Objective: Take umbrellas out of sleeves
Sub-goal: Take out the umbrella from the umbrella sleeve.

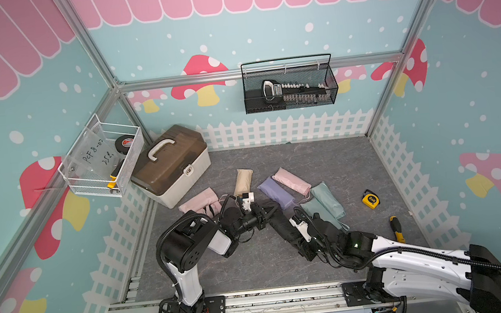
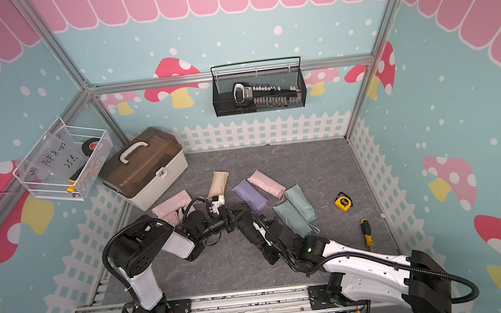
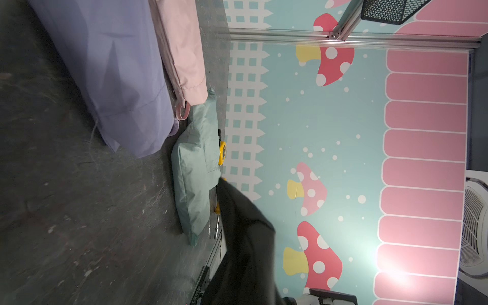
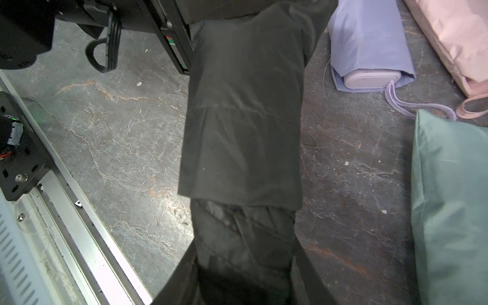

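A black sleeve is stretched between my two grippers just above the floor. The pleated black umbrella sticks out of its open end. My right gripper is shut on that umbrella, a finger on each side. My left gripper is shut on the sleeve's far end, and its fingers are hidden by black fabric. Behind lie a lilac sleeve with a handle showing at its mouth, a pink one, mint ones, a beige one and a pink bundle.
A brown-lidded toolbox stands at the back left. A yellow tape measure and a screwdriver lie on the right. Wire baskets hang on the walls. The metal rail runs along the front edge.
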### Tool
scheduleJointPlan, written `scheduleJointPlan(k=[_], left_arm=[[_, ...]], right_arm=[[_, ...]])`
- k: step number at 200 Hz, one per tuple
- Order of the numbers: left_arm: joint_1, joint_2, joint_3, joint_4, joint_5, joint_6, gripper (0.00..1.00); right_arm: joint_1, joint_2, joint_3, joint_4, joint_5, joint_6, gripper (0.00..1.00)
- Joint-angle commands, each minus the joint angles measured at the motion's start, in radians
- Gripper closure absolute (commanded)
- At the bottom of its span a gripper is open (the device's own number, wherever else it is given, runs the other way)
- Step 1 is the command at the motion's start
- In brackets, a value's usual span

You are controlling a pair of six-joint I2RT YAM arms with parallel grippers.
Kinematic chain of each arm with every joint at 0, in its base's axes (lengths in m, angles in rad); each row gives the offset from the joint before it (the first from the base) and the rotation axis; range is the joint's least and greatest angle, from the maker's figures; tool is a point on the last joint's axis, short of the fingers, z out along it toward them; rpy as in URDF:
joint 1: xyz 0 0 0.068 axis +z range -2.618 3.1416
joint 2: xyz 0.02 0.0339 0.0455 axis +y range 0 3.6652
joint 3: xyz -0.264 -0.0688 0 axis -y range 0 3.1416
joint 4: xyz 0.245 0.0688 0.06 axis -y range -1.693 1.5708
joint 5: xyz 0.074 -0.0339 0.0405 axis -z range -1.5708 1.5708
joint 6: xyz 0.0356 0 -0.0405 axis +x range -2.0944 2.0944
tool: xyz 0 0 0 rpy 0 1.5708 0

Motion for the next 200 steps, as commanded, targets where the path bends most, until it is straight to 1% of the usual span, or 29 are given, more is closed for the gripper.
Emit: scheduleJointPlan(k=[1,21,29,36,44,53,65,78,86,91,107,125,142,155,185,200], left_arm=[[0.004,-0.03,0.015,-0.004,0.012,0.036,1.0],[0.007,-0.09,0.005,-0.113,-0.005,0.138,1.0],[0.01,-0.123,0.006,-0.192,-0.009,0.194,1.0],[0.009,-0.154,0.018,-0.292,-0.011,0.251,1.0],[0.007,-0.198,0.038,-0.448,-0.024,0.33,1.0],[-0.002,-0.255,0.07,-0.625,-0.055,0.443,1.0],[-0.029,-0.342,0.133,-0.905,-0.137,0.616,1.0],[-0.08,-0.423,0.221,-1.196,-0.281,0.803,1.0],[-0.112,-0.451,0.277,-1.317,-0.36,0.891,1.0],[-0.123,-0.465,0.297,-1.364,-0.384,0.933,1.0],[-0.143,-0.497,0.33,-1.438,-0.397,1.052,1.0],[-0.188,-0.497,0.388,-1.553,-0.448,1.198,1.0],[-0.246,-0.467,0.434,-1.645,-0.53,1.29,1.0],[-0.298,-0.435,0.468,-1.706,-0.649,1.346,1.0],[-0.394,-0.411,0.451,-1.694,-0.879,1.501,1.0],[-0.395,-0.412,0.422,-1.644,-0.915,1.547,1.0]], right_arm=[[0.007,-0.018,-0.007,0.008,-0.001,-0.004,0.85],[0.007,-0.028,-0.007,-0.023,0.012,-0.005,0.85],[0.007,-0.037,-0.009,-0.036,0.016,-0.006,0.85],[0.007,-0.046,-0.013,-0.045,0.019,-0.006,0.85],[0.007,-0.058,-0.019,-0.055,0.021,-0.005,0.85],[0.007,-0.071,-0.026,-0.063,0.02,-0.005,0.85],[0.006,-0.087,-0.034,-0.076,0.012,-0.007,0.85],[0.007,-0.098,-0.037,-0.093,-0.007,-0.013,0.85],[0.008,-0.103,-0.038,-0.103,-0.015,-0.016,0.85],[0.007,-0.105,-0.038,-0.106,-0.022,-0.019,0.85],[0.007,-0.114,-0.038,-0.114,-0.041,-0.025,0.85],[0.007,-0.119,-0.034,-0.123,-0.05,-0.03,0.85],[0.007,-0.122,-0.028,-0.13,-0.051,-0.035,0.85],[0.006,-0.122,-0.025,-0.133,-0.052,-0.036,0.85],[0.007,-0.126,-0.019,-0.143,-0.053,-0.046,0.85],[0.007,-0.124,-0.017,-0.154,-0.058,-0.051,0.85]])
